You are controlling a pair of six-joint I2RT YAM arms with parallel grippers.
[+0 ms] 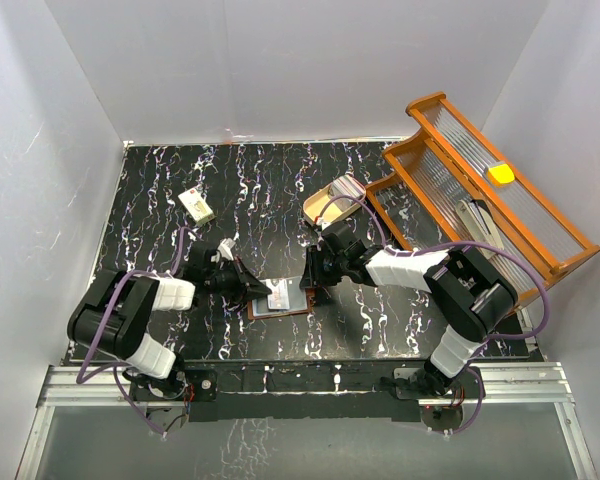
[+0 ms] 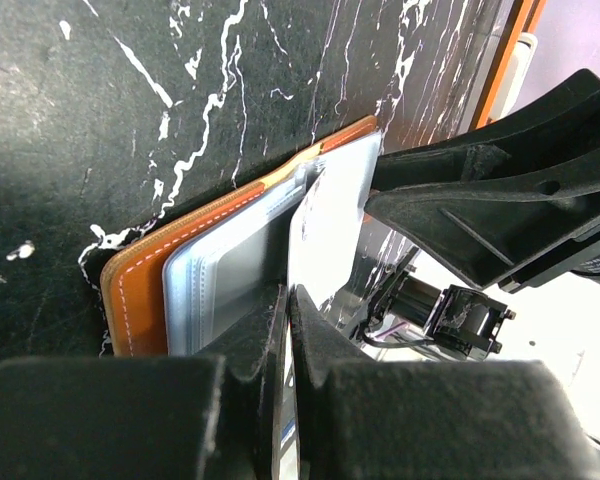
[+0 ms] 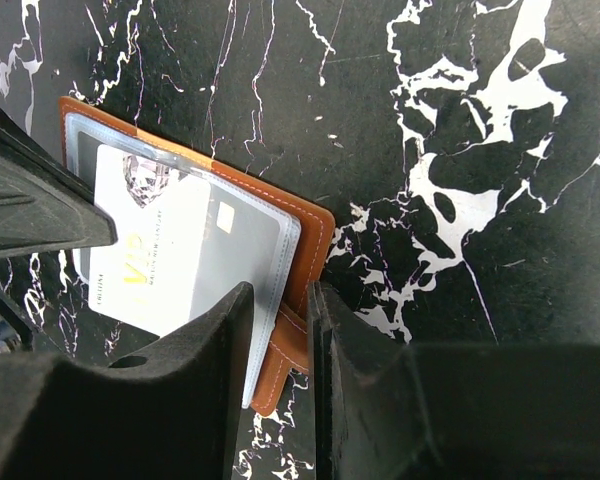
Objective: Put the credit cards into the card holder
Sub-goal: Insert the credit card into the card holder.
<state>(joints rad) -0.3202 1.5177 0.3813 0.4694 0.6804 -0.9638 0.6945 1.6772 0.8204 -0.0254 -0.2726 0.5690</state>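
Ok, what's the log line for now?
left hand: pinching grey plastic card | right hand: gripping brown leather wallet edge | card: on wallet

An orange-framed rack [image 1: 480, 190] with ribbed clear panels leans at the far right corner of the black marbled table [image 1: 150, 200]. A small yellow piece [image 1: 500, 173] sits on the rack. A beige oval tray [image 1: 323, 208] lies just left of the rack, and a cream block [image 1: 196, 205] well left of it.

Both my arms are folded at the elbow and reach in low toward each other, tips nearly meeting. My left gripper [image 1: 254, 285] is squeezed right down, with a credit card [image 2: 330, 220] pinched edge-on between its fingers. My right gripper [image 1: 308, 276] points down, jaws just a narrow slit apart. It's gripping the edge of the brown wallet.
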